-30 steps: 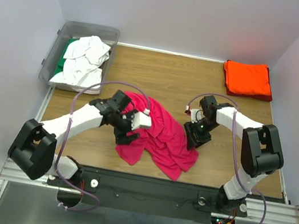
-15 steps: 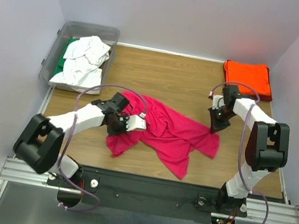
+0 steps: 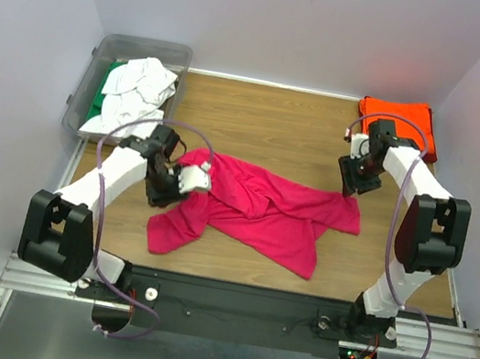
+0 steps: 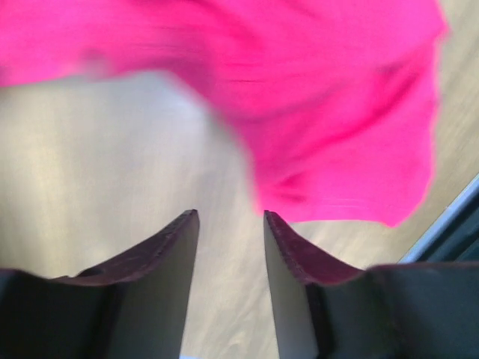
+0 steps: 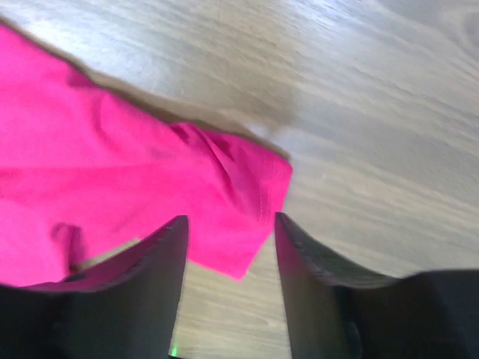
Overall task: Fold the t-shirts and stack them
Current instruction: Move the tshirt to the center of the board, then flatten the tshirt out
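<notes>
A magenta-pink t-shirt (image 3: 258,206) lies crumpled but stretched out sideways across the middle of the table. My left gripper (image 3: 165,192) is at its left end; in the left wrist view it (image 4: 230,215) is open and empty over bare wood, with the pink cloth (image 4: 329,112) just ahead. My right gripper (image 3: 349,182) is above the shirt's right end; in the right wrist view it (image 5: 228,221) is open, with a pink corner (image 5: 239,217) lying on the table under the gap. A folded orange-red t-shirt (image 3: 398,126) lies at the back right.
A clear grey bin (image 3: 89,88) at the back left holds white t-shirts (image 3: 139,92) and a green one (image 3: 107,86). The wooden table (image 3: 269,120) ends at a black rail (image 3: 229,294) in front. Walls close in on the left, back and right.
Both arms have moved apart, the left one to the left and the right one back and right. The pink shirt has been drawn from a bunched heap into a wide strip.
</notes>
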Tool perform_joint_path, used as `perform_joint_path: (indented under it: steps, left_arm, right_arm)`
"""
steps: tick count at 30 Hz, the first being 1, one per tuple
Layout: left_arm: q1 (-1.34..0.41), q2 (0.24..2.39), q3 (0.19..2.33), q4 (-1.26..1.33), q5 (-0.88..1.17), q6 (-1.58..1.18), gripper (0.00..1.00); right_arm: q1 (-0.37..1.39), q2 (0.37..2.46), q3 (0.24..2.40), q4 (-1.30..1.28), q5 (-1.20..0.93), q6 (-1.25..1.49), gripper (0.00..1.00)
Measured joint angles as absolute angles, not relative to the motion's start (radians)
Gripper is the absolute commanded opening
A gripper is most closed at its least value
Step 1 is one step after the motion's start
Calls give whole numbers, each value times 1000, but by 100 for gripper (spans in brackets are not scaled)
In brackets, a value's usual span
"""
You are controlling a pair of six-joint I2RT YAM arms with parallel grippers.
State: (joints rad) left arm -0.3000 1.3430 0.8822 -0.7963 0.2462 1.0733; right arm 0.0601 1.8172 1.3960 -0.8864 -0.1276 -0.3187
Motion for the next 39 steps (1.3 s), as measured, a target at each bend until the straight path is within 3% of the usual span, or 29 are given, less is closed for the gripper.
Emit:
perform_joint_path:
  steps: [5, 10, 18, 36, 39]
  left_arm:
    - [-268, 1346, 1063, -798, 343, 1063, 51]
    - [-403, 1344, 1074, -730, 398, 982, 50]
    - [-579, 1483, 1102, -632, 465, 869, 51]
    - [-610, 1568, 1122, -604, 491, 806, 53]
    - [-615, 1580, 1134, -596, 493, 796, 54]
  right_arm:
    - [58, 1666, 1349, -922, -145, -358, 50]
    - [58, 1529, 1248, -966, -195, -384, 42]
    - [58, 1574, 1054, -960, -171, -433, 38]
    - [74, 1630, 963, -791, -129, -548, 37]
    - [75, 1628, 953, -768, -113, -558, 19]
